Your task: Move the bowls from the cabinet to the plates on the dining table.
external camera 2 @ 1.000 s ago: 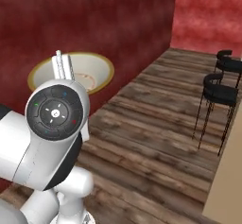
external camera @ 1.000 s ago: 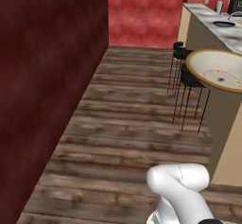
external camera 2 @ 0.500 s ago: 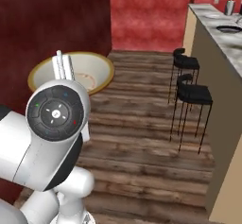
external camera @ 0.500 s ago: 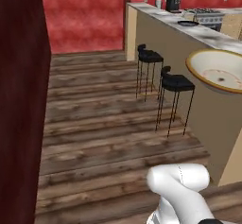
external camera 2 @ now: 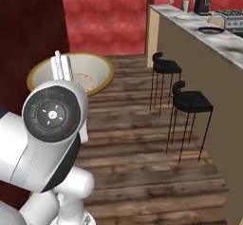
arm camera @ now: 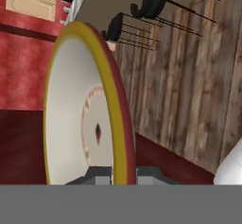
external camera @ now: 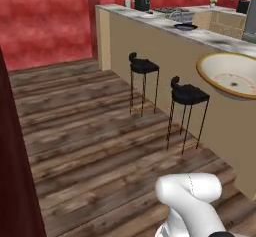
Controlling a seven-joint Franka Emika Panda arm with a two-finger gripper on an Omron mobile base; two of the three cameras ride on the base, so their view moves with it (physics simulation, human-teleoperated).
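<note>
End effector [arm camera: 112,175] clamped on the bowl [arm camera: 85,109] by a thin rim grip, well short of the counter [external camera 2: 209,34]; risk: bowl slips or clips a stool [external camera 2: 190,100] in transit.

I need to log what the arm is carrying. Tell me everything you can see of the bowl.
The bowl is wide and shallow, ceramic-looking, cream inside with a yellow-tan rim, a faint reddish ring and a small dark mark at its centre. In the hand view the wall behind it looks dark red. It is carried in the air above the wooden floor, clear of the dining table. The gripper clamps its rim, one finger on each side of the wall.
</note>
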